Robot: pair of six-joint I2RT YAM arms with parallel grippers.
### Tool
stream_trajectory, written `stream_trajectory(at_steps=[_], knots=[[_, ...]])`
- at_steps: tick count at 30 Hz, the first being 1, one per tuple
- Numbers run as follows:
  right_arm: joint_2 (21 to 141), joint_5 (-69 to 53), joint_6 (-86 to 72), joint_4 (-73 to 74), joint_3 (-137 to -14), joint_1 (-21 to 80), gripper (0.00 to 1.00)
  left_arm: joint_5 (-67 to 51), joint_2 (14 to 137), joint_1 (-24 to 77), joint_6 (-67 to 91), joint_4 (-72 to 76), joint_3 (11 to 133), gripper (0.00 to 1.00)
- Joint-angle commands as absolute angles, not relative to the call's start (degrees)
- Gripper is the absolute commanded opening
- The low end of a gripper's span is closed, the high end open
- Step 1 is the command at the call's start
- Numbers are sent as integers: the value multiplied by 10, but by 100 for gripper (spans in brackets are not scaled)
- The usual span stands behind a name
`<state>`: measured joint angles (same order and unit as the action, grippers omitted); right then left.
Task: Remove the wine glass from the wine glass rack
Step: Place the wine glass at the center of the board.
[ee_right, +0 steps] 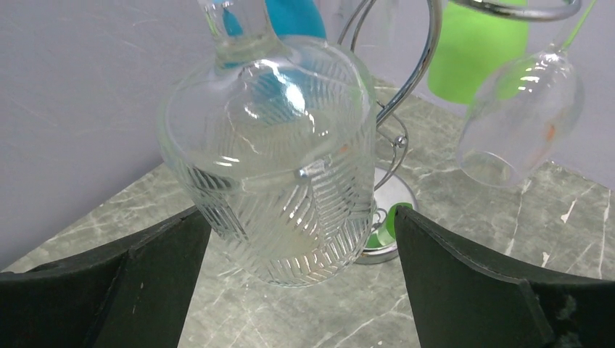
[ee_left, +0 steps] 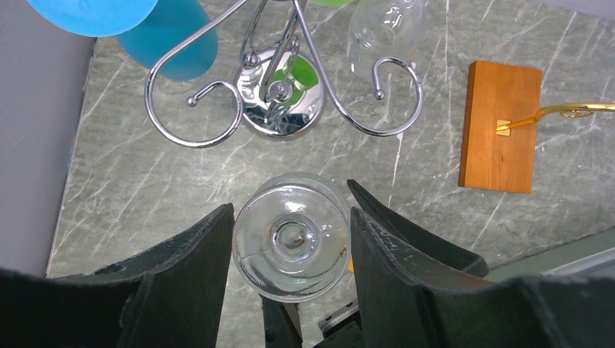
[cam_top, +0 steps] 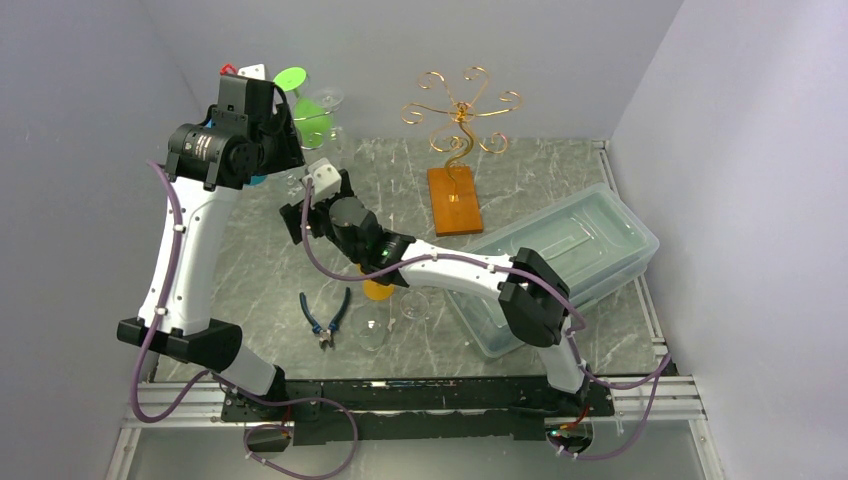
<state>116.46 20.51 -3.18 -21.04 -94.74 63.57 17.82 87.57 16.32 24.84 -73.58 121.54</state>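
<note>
Left gripper (ee_left: 290, 197) clamps the clear ribbed wine glass (ee_left: 291, 238) on both sides, held clear of the chrome curled-arm rack (ee_left: 281, 109), near it. Right gripper (ee_right: 299, 217) wide open, straddling the bowl, no contact.

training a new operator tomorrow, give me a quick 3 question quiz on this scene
1. True or false: a glass hangs on the gold rack.
2. What colour are the handles of the pliers on the table? A blue, B red, C yellow.
3. Fill in: the right gripper, with the clear wine glass between its fingers, is ____ (open or shut).

Key: 1 false; 2 A; 3 open.
</note>
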Motion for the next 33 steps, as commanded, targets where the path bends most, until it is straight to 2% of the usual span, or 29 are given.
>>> stream_trajectory(at_steps=[1,8,15,20,25,28,31,32,33], knots=[[1159,205,-28,-234,-992,635,99,175,852,165,258,-704,1246,14],[1185,205,-26,-217,-1034,635,98,171,850,165,257,-706,1249,14],[1189,207,-29,-223,-1033,635,92,168,851,165,258,-706,1250,14],[1177,212,-27,-235,-1018,636,77,165,851,165,259,-704,1251,14],[1165,215,-25,-244,-997,637,50,165,853,164,261,-704,1251,15],[1159,216,-22,-248,-989,640,44,166,853,165,263,-704,1251,15],[1157,219,-22,-248,-985,640,46,165,854,165,264,-706,1255,14],[1156,222,-22,-251,-983,640,51,164,854,164,265,-708,1257,14],[1155,226,-23,-255,-980,640,61,162,855,165,266,-709,1258,14]])
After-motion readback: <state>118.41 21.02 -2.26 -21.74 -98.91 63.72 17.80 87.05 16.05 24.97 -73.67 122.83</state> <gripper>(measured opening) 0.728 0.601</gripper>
